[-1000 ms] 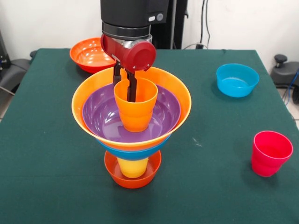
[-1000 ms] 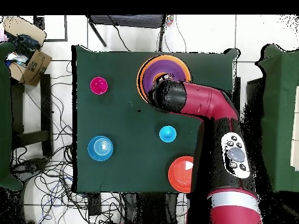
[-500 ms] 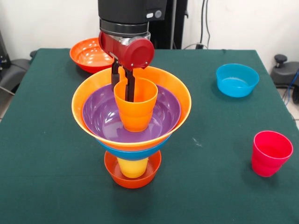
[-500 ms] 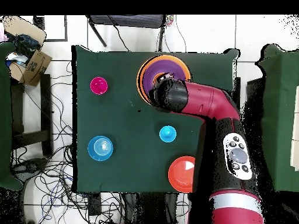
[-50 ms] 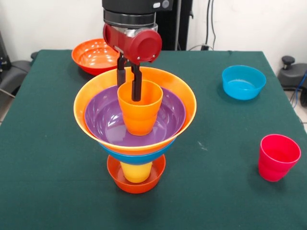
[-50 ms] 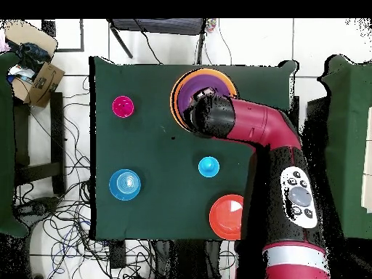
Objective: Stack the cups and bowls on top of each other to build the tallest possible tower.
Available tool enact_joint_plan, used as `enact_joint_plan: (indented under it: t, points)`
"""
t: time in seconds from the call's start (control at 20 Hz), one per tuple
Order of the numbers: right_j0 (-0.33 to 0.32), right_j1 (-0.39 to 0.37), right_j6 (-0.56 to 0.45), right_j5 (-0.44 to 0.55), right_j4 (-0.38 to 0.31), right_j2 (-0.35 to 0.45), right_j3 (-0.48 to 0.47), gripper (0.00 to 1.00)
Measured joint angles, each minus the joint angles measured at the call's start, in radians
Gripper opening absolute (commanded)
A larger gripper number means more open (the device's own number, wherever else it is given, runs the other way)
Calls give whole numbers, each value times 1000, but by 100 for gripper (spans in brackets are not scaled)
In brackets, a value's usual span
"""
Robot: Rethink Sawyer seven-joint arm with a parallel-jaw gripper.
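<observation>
Orange cup [image 5: 139,109] sits atop the tower [image 5: 135,127], its far rim straddled by the released end effector [image 5: 129,81].

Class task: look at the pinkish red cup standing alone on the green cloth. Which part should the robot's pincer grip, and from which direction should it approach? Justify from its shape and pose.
Grip the rim wall of the pinkish red cup, one finger inside and one outside, coming straight down from above. It stands upright with its mouth open, nothing close beside it, and its tapered glossy sides would likely slip in a side squeeze.
</observation>
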Motion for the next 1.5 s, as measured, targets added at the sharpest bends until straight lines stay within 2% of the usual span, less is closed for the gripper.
enact_joint_plan:
  t: [0.5, 1.15, 1.5]
  points:
    - [0, -46, 0, 118, 3, 22, -16, 100]
    - [0, -86, 0, 190, 5, 28, -64, 100]
    - [5, -143, 0, 322, 10, 28, -88, 100]
